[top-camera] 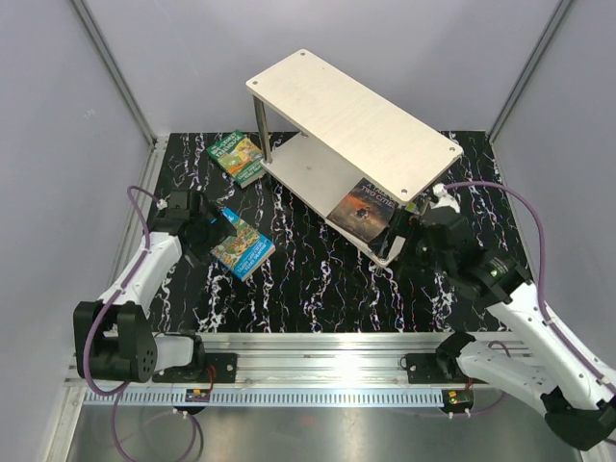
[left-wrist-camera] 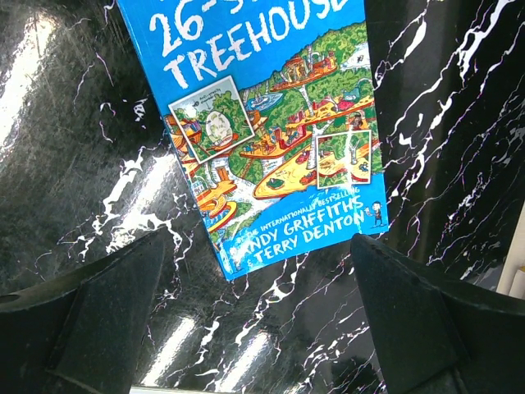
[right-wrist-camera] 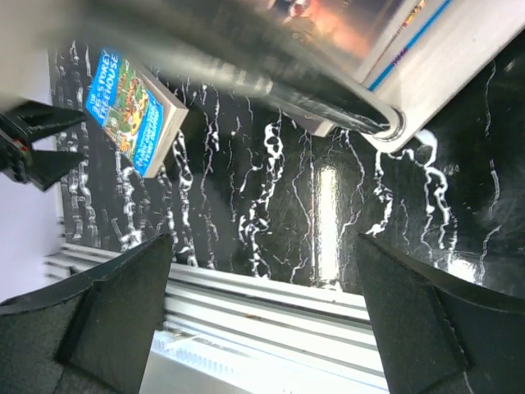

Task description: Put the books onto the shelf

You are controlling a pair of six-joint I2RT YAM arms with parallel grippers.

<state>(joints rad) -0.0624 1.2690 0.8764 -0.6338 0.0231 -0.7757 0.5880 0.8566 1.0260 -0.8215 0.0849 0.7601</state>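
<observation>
Some books on the shelf, the others on the tabletop, both pairs of fingers wide open.
The dark brown book (top-camera: 364, 209) lies on the lower board of the plywood shelf (top-camera: 356, 120), near its right end. The blue "Treehouse" book (top-camera: 243, 245) lies flat, cover up, on the black marbled tabletop (top-camera: 318, 279), well left of the shelf. A green-covered paperback (top-camera: 237, 157) rests farther back, just beside the shelf's left posts. The left fingers (left-wrist-camera: 107, 320) hang spread above the near edge of the blue book, gripping nothing. The right fingers (right-wrist-camera: 107, 312) are also spread and empty, close to the shelf's near right corner post (right-wrist-camera: 385, 123).
</observation>
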